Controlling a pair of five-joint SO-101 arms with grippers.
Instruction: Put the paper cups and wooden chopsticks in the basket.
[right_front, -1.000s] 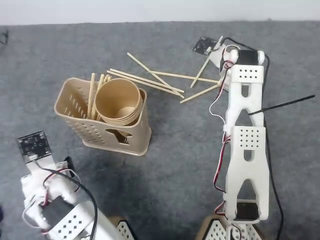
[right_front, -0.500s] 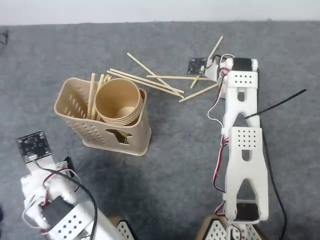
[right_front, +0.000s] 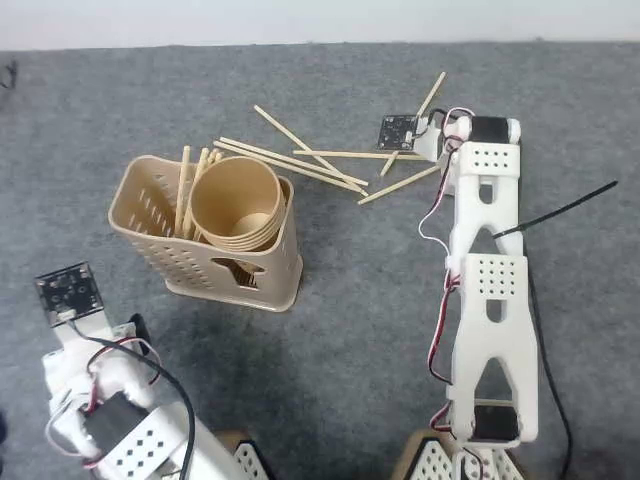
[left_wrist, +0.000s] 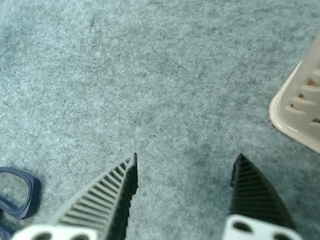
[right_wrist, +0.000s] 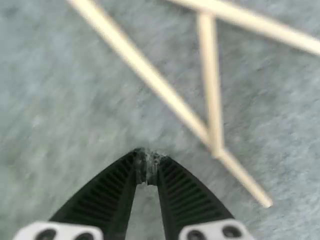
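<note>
Right claw (right_wrist: 146, 169), pinched shut on seemingly nothing, should open and straddle one chopstick (right_wrist: 150, 78) near its middle before closing.

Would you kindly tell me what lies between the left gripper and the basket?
The stretch is bare. In the left wrist view, the open left gripper and the basket corner have just grey carpet between them.
</note>
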